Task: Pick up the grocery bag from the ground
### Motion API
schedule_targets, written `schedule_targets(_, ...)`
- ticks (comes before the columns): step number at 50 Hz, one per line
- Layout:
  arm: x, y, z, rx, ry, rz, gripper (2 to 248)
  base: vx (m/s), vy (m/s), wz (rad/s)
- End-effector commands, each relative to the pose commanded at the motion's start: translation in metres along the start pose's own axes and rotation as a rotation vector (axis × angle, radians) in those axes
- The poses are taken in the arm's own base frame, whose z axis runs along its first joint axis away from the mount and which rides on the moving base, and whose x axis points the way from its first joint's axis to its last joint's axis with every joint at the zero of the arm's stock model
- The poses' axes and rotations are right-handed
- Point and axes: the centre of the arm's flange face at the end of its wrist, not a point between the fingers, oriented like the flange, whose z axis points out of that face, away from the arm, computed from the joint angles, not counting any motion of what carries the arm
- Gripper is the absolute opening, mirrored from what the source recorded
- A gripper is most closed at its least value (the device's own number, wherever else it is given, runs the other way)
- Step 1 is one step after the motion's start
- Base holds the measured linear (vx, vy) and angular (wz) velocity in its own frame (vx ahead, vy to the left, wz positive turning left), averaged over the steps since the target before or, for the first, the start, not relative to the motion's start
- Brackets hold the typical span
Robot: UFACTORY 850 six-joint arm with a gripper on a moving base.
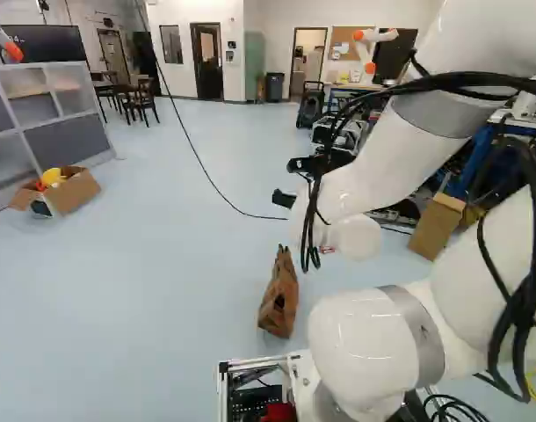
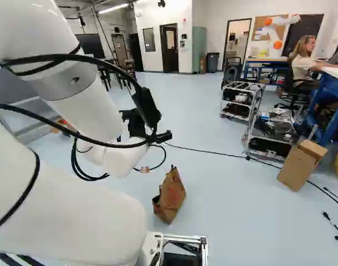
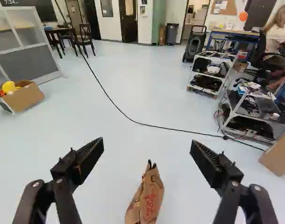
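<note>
Fingers wide apart with nothing between them, the gripper [image 3: 147, 143] hangs above the floor [image 3: 105, 163], looking ahead across the room more than down. The brown paper grocery bag [image 3: 148, 200] is on that floor close ahead of the base, touching neither finger; in the wrist view it shows below the gap, its narrow top lined up roughly with the middle. Two small dark tips [image 3: 152, 164] stick up there, probably handles (too small to be sure). The step in hand looks like the approach, and it calls for pitching the wrist down and lowering while that top stays centred. Best to come in with one finger on each broad side of the paper, keep the fingers spread until both are well past the rim, then close gently. Paper should crumple and give, so a shallow pinch may tear or slip, and a finger landing on the rim could tip the bag. A slow, straight lift would then show whether the hold is sound.
</note>
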Motion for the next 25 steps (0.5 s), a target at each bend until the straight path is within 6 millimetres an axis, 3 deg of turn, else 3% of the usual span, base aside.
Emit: schedule_targets(25,0.016,0.0,0.034,0.0,-0.014,0.0,247,0.0,0.0,0.0)
